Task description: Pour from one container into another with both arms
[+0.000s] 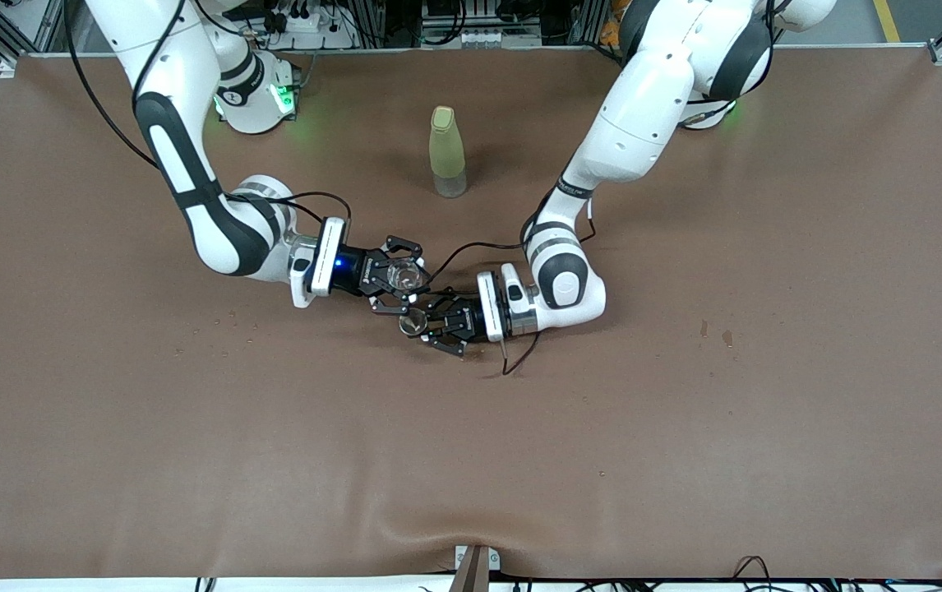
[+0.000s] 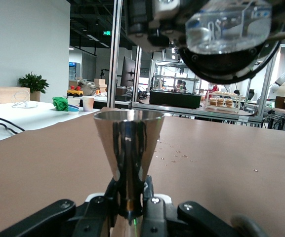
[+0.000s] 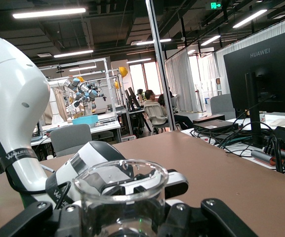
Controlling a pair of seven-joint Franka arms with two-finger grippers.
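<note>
A clear glass cup (image 1: pixel 404 275) sits in my right gripper (image 1: pixel 397 278), which is shut on it above the middle of the table. In the right wrist view the cup (image 3: pixel 121 197) stands upright between the black fingers (image 3: pixel 31 219). My left gripper (image 1: pixel 430 325) is shut on the narrow waist of the shiny steel jigger (image 1: pixel 415 322), right beside the cup. In the left wrist view the jigger (image 2: pixel 128 148) stands upright with its mouth up. The cup (image 2: pixel 228 27) hangs higher than the jigger there and a little to one side of it.
A tall yellow-green bottle (image 1: pixel 447 152) stands farther from the front camera, between the two arm bases. A black cable (image 1: pixel 512 362) loops down onto the brown mat under the left wrist. Small wet spots (image 1: pixel 713 333) mark the mat toward the left arm's end.
</note>
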